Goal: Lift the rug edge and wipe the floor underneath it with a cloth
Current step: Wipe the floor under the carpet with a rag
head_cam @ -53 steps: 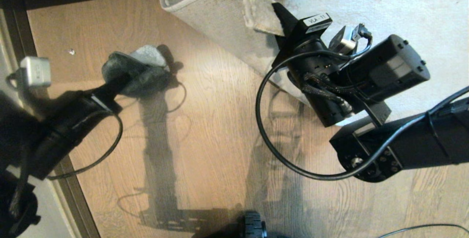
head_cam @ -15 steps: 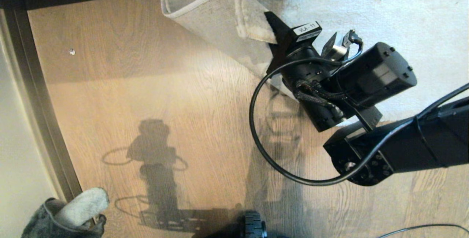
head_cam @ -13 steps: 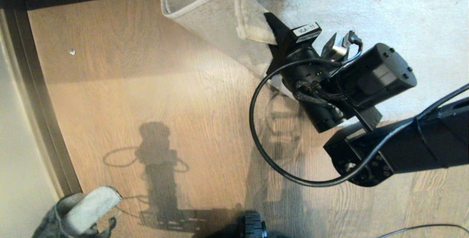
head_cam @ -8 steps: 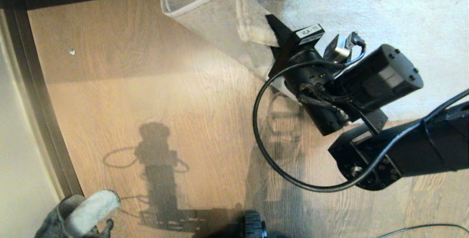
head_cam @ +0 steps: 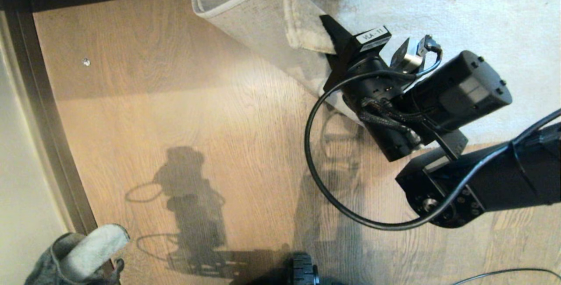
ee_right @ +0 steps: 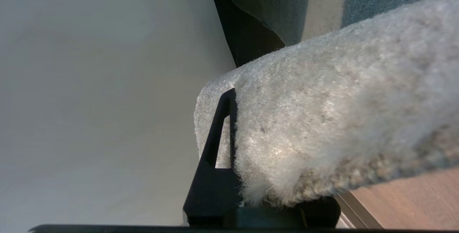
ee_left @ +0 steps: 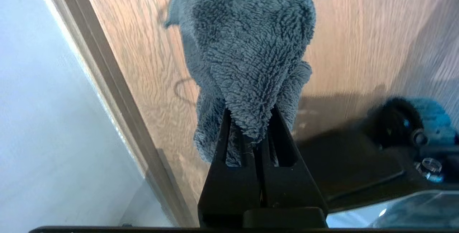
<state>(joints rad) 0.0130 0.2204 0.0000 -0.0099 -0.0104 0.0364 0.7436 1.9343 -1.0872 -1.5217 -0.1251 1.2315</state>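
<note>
The rug edge [head_cam: 263,22] is a short-pile, pale grey textile with a raised, bound border and a woven, coarser underside. Its square corner is folded back over the rug's own upper face, so the underside faces up. The fold line runs diagonally, from the far centre of the head view toward the right arm. The right gripper [head_cam: 329,35] grasps this folded corner; in the right wrist view the fuzzy pile [ee_right: 322,125] fills the space between the black fingers [ee_right: 215,147], and only one finger is visible there, the other being hidden behind the pile.

The floor [head_cam: 175,114] is brown plank with fine dark grain lines running along the boards. The strip beside the fold lies bare. A dark skirting strip [head_cam: 48,136] borders it on the robot's left, next to a pale wall.

The cloth [ee_left: 247,57] is a soft grey rag with a looped, terry-like nap, bunched into a rounded lump. The left gripper [ee_left: 252,132] is clamped on its lower end, with the cloth's long axis extending out beyond the fingertips. In the head view the cloth sits at the near left corner, apparently clear of the floor and well apart from the rug.
</note>
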